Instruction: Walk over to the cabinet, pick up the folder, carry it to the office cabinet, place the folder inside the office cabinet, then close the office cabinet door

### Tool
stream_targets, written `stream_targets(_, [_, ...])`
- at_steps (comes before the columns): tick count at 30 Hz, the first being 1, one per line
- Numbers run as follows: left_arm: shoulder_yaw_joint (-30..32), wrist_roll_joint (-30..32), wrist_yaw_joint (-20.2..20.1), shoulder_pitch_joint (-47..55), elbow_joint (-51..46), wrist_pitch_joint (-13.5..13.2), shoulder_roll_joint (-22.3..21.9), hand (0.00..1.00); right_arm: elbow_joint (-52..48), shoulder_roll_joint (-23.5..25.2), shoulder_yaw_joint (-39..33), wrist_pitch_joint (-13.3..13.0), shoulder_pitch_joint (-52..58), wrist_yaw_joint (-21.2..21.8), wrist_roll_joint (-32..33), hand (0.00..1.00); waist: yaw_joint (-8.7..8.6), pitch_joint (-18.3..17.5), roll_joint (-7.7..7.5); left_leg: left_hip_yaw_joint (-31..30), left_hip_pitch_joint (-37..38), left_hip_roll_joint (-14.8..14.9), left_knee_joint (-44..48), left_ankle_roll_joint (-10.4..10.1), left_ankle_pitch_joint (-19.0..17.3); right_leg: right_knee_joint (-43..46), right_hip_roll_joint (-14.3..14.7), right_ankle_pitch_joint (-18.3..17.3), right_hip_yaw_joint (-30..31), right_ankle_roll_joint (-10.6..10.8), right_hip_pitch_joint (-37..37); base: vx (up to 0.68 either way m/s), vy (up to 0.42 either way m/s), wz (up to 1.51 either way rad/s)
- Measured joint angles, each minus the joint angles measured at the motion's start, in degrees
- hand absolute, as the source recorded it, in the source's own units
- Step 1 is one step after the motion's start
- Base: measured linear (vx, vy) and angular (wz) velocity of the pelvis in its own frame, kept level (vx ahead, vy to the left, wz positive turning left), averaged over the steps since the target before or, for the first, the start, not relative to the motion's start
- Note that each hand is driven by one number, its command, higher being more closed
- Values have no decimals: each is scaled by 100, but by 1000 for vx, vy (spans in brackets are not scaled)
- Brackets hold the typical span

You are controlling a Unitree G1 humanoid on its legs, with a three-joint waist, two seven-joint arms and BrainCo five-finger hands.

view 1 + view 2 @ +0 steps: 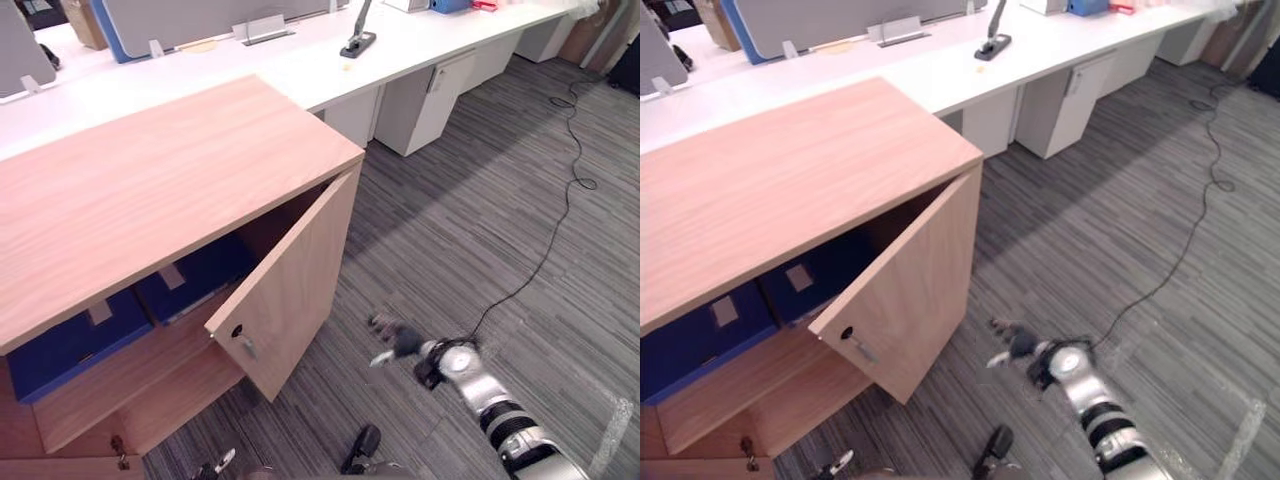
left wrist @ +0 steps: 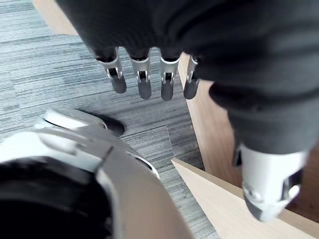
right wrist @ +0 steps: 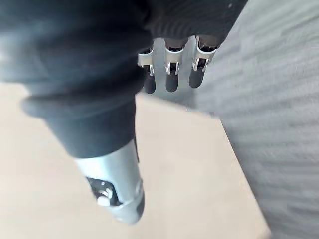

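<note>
Blue folders [image 1: 190,278] sit on the shelf inside the wooden cabinet [image 1: 150,170] at frame left, behind its half-open door [image 1: 290,290], apart from the right hand [image 1: 400,342] at lower centre, near the door edge, fingers relaxed, holding nothing; left hand [image 2: 144,84] also empty, fingers straight.
</note>
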Motion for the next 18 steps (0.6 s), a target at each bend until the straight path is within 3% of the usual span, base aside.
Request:
stream_targets(1, [9,-11,7,11,1,0,-3,0,0,111,-860,-9,96,-479,194,0,-33,-5,4,-8,5,-28,1,11,2,22,-29,32,1,40,4,-16,115,2])
stream_targets(5, [24,-6,163,-10,-10,0,-28,0,-38,340,-2752,-27,553,-1857,393,0,-267,-28,24,-63,44,-106,5,48,23,26,-123,78,-41,63,62,22,104,8])
stream_targets(7, [-11,27,323,-47,-56,-1,-47,0,-50,548,-3689,77,837,-2740,147,0,-392,-62,71,-135,114,-167,-4,81,46,30,-196,90,-107,96,170,59,124,18])
stream_targets(9, [-100,49,493,-62,-214,-12,-108,0,-39,753,-4411,186,1168,-3491,64,0,-491,-114,123,-225,125,-283,5,134,103,118,-350,70,-156,166,205,49,136,20])
stream_targets(11, [-129,55,585,-80,-254,-28,-163,0,84,1044,-4924,257,1441,-3984,322,0,-524,-127,149,-231,236,-394,-4,168,183,362,-529,-5,-166,262,238,28,130,13])
stream_targets(15, [68,54,615,-60,-253,-34,-275,0,739,1717,-5258,146,1696,-4106,1508,0,-528,-160,128,-17,518,-554,-113,210,228,852,-867,-243,-121,427,259,-16,95,2])
stream_targets(18, [170,66,612,-71,-343,-44,-355,0,1465,2292,-5226,61,1711,-3826,2878,0,-468,-168,125,254,497,-650,-208,454,148,1157,-1152,-282,-164,469,128,-98,39,13])
